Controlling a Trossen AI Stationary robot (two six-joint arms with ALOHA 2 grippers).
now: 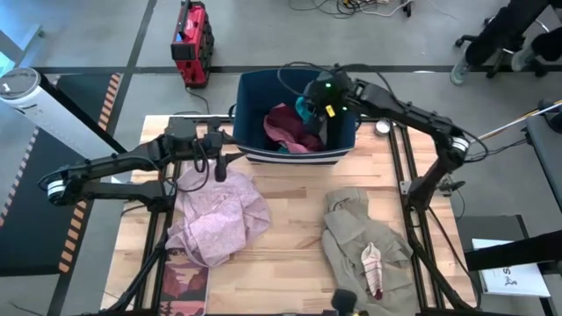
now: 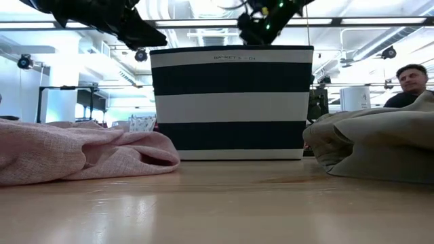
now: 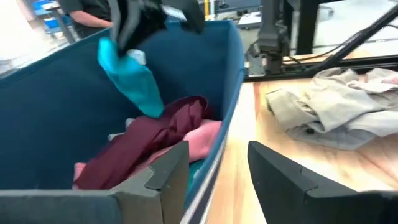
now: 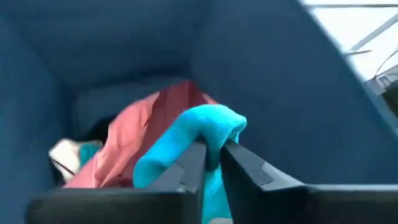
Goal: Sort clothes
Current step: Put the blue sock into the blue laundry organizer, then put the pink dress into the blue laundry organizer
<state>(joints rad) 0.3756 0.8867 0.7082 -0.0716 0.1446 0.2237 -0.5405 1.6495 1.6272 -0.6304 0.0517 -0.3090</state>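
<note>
My right gripper [image 1: 313,107] is over the navy blue bin [image 1: 248,98], shut on a small teal cloth [image 4: 199,134]. The cloth also shows in the left wrist view [image 3: 132,79], hanging into the bin. A maroon piece [image 3: 146,143] and a coral pink piece [image 3: 198,138] lie in the bin. My left gripper [image 3: 217,180] is partly open and empty at the bin's near left corner, above the pale lilac-pink garment [image 1: 219,215]. The beige-khaki garment [image 1: 351,233] lies on the table at the near right. My right gripper pinches a bunched fold at the top of the teal cloth [image 4: 214,127] between its two fingers [image 4: 186,165], from above. The cloth is lifted clear and hangs slack below the fingers [image 3: 140,93], inside the bin and above the maroon piece.
A reddish camouflage-patterned cloth [image 1: 184,281] lies at the table's near left corner. A small pink-and-white piece [image 1: 372,268] lies on the beige garment. The striped bin wall [image 2: 230,102] stands at the far middle. A person [image 2: 410,80] sits beyond the table.
</note>
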